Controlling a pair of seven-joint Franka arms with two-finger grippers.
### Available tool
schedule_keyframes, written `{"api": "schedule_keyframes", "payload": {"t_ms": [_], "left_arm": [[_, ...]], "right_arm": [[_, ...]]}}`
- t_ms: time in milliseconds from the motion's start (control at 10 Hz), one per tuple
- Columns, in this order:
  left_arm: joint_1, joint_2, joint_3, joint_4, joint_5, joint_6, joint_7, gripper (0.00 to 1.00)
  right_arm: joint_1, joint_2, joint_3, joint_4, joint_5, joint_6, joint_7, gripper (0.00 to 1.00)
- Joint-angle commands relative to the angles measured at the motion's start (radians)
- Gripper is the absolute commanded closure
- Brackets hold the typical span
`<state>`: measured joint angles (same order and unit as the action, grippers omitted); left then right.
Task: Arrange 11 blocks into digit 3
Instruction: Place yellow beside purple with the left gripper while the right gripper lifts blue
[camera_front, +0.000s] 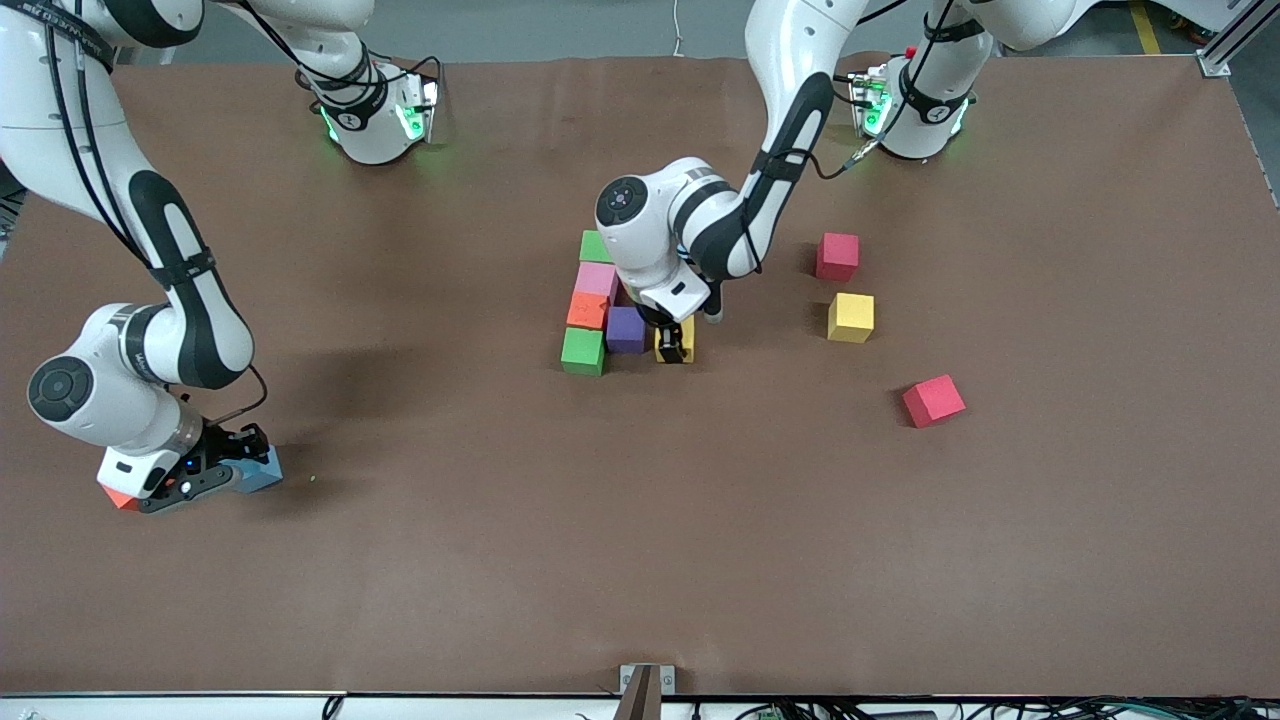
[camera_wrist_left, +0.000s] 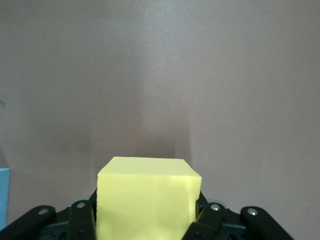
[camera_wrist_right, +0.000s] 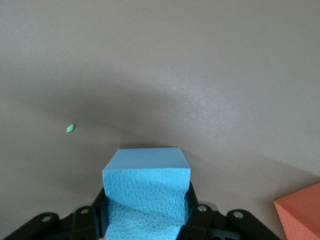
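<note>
A partial figure of blocks stands mid-table: green (camera_front: 596, 246), pink (camera_front: 597, 279), orange (camera_front: 588, 310) and green (camera_front: 583, 351) in a column, with purple (camera_front: 626, 329) beside the nearest green. My left gripper (camera_front: 675, 345) is shut on a yellow block (camera_wrist_left: 147, 200), low at the table right beside the purple one. My right gripper (camera_front: 235, 470) is closing on a blue block (camera_wrist_right: 146, 195), low at the table near the right arm's end. An orange-red block (camera_front: 120, 497) lies beside it and also shows in the right wrist view (camera_wrist_right: 300, 212).
Loose blocks lie toward the left arm's end: dark red (camera_front: 837, 256), yellow (camera_front: 851, 317) and, nearer the camera, red (camera_front: 933, 400). A pale blue edge (camera_wrist_left: 4, 197) shows in the left wrist view. A green crumb (camera_wrist_right: 70, 128) lies on the brown table (camera_front: 640, 560).
</note>
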<state>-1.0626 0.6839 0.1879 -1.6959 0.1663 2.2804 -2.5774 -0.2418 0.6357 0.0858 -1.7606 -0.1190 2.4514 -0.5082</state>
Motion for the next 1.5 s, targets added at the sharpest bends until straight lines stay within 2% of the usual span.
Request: {"api": "schedule_keyframes", "payload": {"t_ms": [0,300,699,799,998,1098,1198,1398], "left_arm": [[-0.008,0.011,0.005,0.015,0.013,0.017,-0.015,0.80],[-0.008,0.017,0.004,0.010,0.010,0.060,-0.015,0.80],[-0.010,0.028,-0.004,0.005,0.010,0.079,-0.017,0.80],[-0.010,0.031,-0.005,0.005,0.010,0.083,-0.017,0.80],[-0.010,0.043,-0.005,0.004,0.009,0.091,-0.017,0.77],[-0.010,0.045,-0.005,0.004,0.009,0.091,-0.017,0.66],[-0.010,0.045,-0.008,0.004,0.007,0.091,-0.018,0.50],[-0.010,0.042,-0.008,-0.004,0.007,0.088,-0.017,0.00]], "right_arm": [[-0.016,-0.001,0.026,0.033,0.005,-0.079,0.013,1.00],[0.047,-0.048,0.032,0.069,0.013,-0.245,0.164,1.00],[0.220,-0.077,0.040,0.069,0.019,-0.298,0.529,1.00],[0.251,-0.080,0.070,0.069,0.054,-0.298,0.622,1.00],[0.298,-0.087,0.130,0.069,0.070,-0.289,0.786,1.00],[0.336,-0.083,0.143,0.070,0.070,-0.281,0.853,1.00],[0.375,-0.083,0.143,0.072,0.088,-0.276,0.902,1.00],[0.445,-0.082,0.143,0.072,0.139,-0.227,0.974,1.00]]}}
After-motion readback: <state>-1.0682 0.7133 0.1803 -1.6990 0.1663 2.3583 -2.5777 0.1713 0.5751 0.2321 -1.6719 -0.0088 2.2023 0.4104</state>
